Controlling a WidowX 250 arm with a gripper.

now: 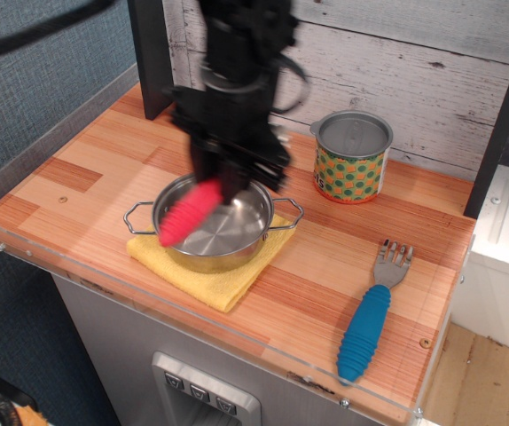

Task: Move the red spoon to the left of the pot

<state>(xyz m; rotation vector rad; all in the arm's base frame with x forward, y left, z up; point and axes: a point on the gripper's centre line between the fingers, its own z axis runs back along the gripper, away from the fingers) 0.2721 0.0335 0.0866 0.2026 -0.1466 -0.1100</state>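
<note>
My gripper [225, 180] is shut on the red spoon [188, 213] and holds it in the air above the pot [212, 224]. The spoon's ribbed red handle points down to the front left, over the pot's left rim; its metal bowl is mostly hidden behind the gripper. The arm is motion-blurred. The shallow steel pot with wire loop handles sits on a yellow cloth [206, 276] near the table's front edge.
A green-and-orange dotted tin can [352, 157] stands at the back right. A blue-handled fork [371, 316] lies at the front right. A dark post [151, 58] stands at the back left. Bare wood [77, 177] lies left of the pot.
</note>
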